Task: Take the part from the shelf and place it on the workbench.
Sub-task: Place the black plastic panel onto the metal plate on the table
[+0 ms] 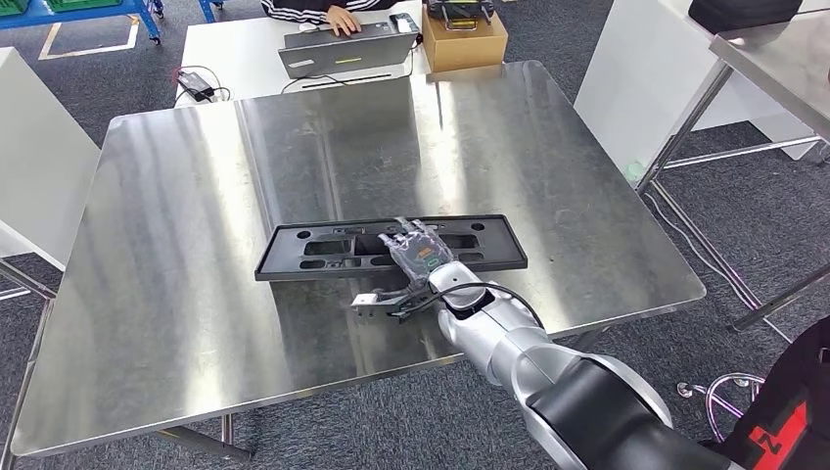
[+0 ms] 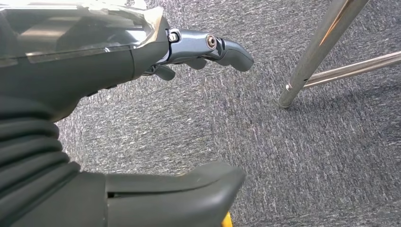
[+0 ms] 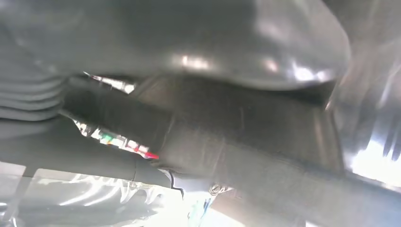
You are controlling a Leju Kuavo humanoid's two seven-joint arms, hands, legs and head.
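i see the steel tabletop (image 1: 196, 245) filling most of my head view, with grey carpet (image 1: 626, 392) around it. across its near middle lies the part, a long black plastic panel (image 1: 323, 247) with cut-outs, flat on the steel and running left to right. my right arm (image 1: 529, 362) reaches in from the near right, and the right hand (image 1: 419, 253) sits over the panel's right-of-centre stretch, its fingers (image 1: 403, 235) laid forward on top of the panel. from the head view and the blurred right wrist view, where the dark panel (image 3: 246, 137) passes close under the hand, i cannot tell whether the fingers are gripping it or just resting. the left hand (image 2: 156, 52) hangs over carpet near a metal table leg (image 2: 321, 47), fingers (image 2: 227, 49) loosely curled and holding nothing. beyond the far edge, a white desk (image 1: 245, 49) carries a laptop (image 1: 343, 49) with a person's hand (image 1: 343, 20) on it, a cardboard box (image 1: 465, 39) to its right and a small black power adapter (image 1: 194, 83) on the left.
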